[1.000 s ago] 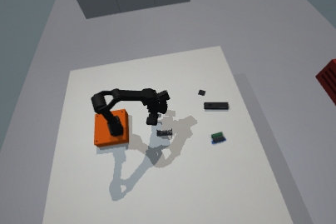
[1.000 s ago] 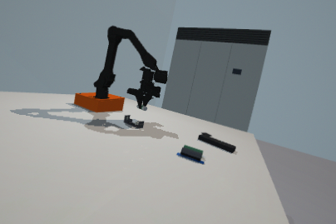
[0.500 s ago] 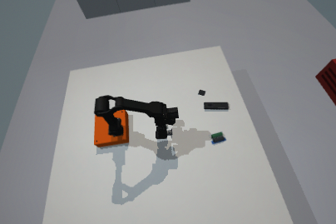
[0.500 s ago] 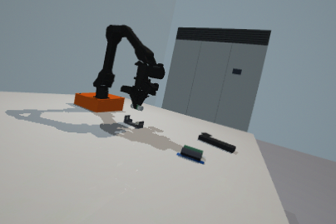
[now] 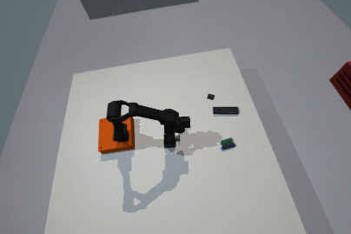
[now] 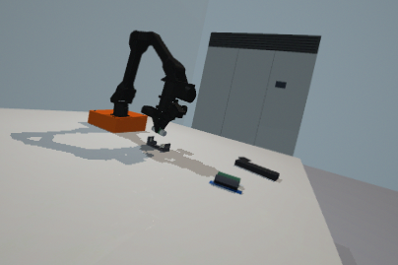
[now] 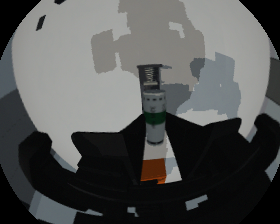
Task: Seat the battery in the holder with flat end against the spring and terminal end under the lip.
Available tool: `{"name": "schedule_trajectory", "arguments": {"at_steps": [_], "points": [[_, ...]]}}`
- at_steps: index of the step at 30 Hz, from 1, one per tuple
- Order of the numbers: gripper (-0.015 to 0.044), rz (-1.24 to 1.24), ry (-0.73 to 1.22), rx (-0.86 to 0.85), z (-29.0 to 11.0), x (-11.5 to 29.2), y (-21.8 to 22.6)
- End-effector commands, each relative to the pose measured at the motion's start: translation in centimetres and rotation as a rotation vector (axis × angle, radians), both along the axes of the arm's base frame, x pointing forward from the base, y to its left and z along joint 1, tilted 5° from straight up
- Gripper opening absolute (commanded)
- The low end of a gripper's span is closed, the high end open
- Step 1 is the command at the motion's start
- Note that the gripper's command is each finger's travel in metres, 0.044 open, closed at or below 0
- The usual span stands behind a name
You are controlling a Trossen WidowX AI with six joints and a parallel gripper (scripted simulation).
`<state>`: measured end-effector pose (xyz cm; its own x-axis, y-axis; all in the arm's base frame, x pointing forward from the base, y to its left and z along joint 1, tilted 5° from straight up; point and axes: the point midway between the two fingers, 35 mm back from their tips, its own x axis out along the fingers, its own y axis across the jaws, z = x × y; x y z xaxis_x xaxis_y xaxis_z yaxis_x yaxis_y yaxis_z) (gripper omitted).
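Observation:
The battery point(image 6: 161, 132) point(image 7: 154, 102), pale with a green band, is between the fingers of my gripper point(image 7: 154, 116), which is shut on it. In the exterior view it is above the holder point(image 6: 159, 147) point(image 7: 150, 66), with a visible gap. The holder is dark, with raised ends, and lies on the table. In the wrist view its spring shows at the far end, in line with the battery, whose body covers the near part and the lip. In the top view the arm hides the battery and most of the holder.
A small board with a green and dark block point(image 5: 228, 143) point(image 6: 228, 180) lies farther out from the arm. A long black bar point(image 5: 226, 110) point(image 6: 257, 168) and a small dark piece point(image 5: 210, 96) lie near the table's far side. The arm stands on an orange base point(image 5: 104, 139) point(image 6: 118, 124).

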<state>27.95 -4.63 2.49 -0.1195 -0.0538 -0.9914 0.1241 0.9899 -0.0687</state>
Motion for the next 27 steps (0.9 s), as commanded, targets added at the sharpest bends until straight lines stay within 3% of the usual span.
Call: {"name": "schedule_trajectory", "arguments": {"at_steps": [1, 27], "points": [[0.0079, -0.005, 0.056, 0.007, -0.9, 0.0, -0.1], [0.0079, -0.025, 0.245, 0.032, -2.8, 0.1, -0.2]]}}
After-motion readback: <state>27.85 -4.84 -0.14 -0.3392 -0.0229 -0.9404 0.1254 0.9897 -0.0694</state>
